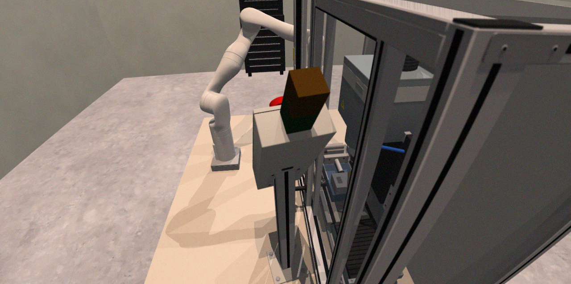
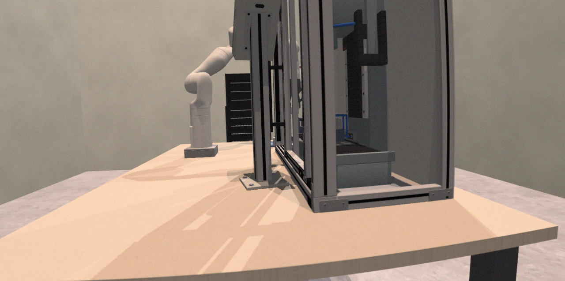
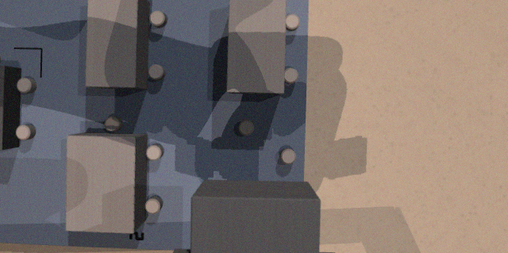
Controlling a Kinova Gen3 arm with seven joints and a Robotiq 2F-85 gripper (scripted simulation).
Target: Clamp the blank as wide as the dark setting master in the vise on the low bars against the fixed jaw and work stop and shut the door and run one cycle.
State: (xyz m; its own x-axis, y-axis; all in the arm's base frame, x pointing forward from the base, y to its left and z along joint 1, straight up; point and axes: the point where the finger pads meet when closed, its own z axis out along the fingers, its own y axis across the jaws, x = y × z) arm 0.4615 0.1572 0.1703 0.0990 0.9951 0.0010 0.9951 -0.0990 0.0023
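In the wrist view a blue plate [image 3: 190, 47] with white pins lies on the table below me. Three grey metal blanks stand on it: one at the upper left [image 3: 115, 39], one at the upper right [image 3: 255, 43], one at the lower left [image 3: 103, 182]. The dark setting master [image 3: 8, 106] shows at the left edge. A fourth grey blank [image 3: 254, 217] fills the bottom centre, close under the camera and above the plate. My gripper is shut on it, and the block hides the fingers. The pins [image 3: 246, 128] of the lower right place stand bare. The vise [image 1: 337, 180] sits inside the guard [image 1: 399, 122] [image 2: 320, 81].
The control column [image 1: 287, 146] [image 2: 258, 101] stands in front of the guard and carries a brown and green lamp block [image 1: 305, 98]. My arm [image 1: 227, 66] [image 2: 201, 81] reaches behind the column, so the top and exterior views hide the gripper. A black cabinet [image 1: 263, 26] stands at the back.
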